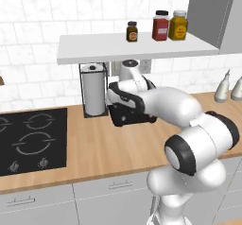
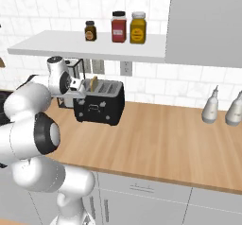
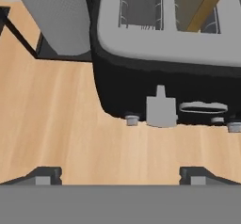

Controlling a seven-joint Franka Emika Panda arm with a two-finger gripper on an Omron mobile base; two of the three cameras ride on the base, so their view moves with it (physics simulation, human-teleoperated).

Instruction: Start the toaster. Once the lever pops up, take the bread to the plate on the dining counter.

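One black boxy four-slot toaster [image 3: 164, 77] is stood on the wooden worktop, a tan bread slice [image 3: 205, 6] in one slot. The gripper [image 3: 120, 175] is held wide open and empty before the grey lever [image 3: 161, 111]. Risk noted: the lever may be missed, and the toaster shoved back.

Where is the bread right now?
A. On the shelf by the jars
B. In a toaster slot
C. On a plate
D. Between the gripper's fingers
B: the bread stands tilted in one slot of the toaster, with the open gripper apart from it.
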